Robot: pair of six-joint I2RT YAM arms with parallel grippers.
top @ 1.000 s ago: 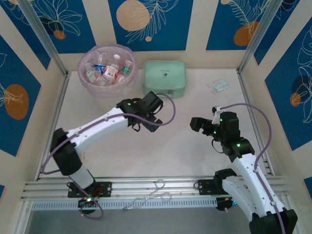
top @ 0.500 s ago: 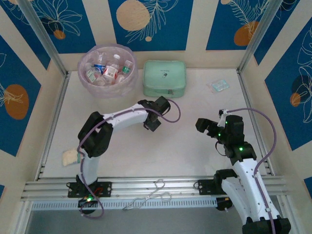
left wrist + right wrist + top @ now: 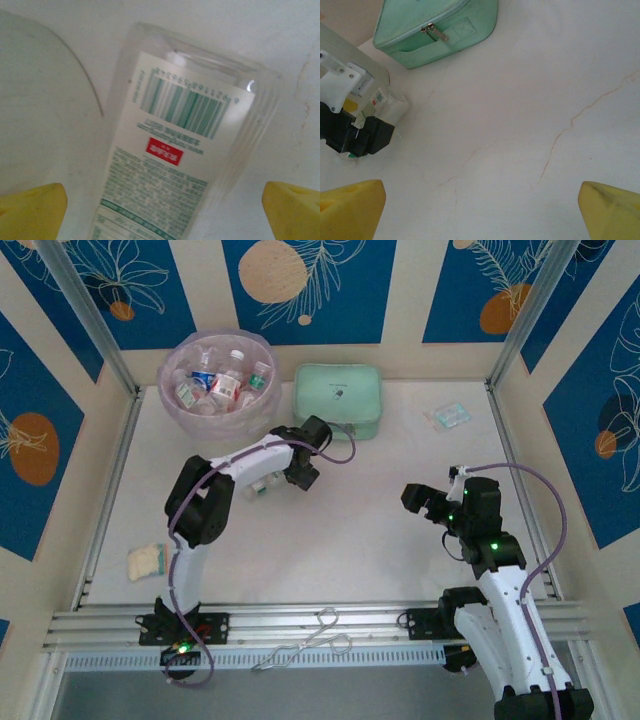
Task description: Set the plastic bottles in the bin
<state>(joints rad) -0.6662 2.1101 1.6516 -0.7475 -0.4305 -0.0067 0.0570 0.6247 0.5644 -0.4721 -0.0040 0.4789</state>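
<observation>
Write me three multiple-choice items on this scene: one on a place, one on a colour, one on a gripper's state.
1. Where is the mint green case relative to the bin?
A. Inside it
B. Just right of it
C. Far in front of it, by the arm bases

2. What colour are the right gripper fingertips?
A. Red
B. Blue
C. Yellow

3. How do the left gripper jaws stand?
A. Open wide, a plastic bottle lying between them
B. Shut on the bottle
C. Shut on nothing

Answers:
1 B: the top view shows the case beside the bin's right side.
2 C: the right wrist view shows both tips yellow.
3 A: the left wrist view shows the tips far apart, with the bottle between.
</observation>
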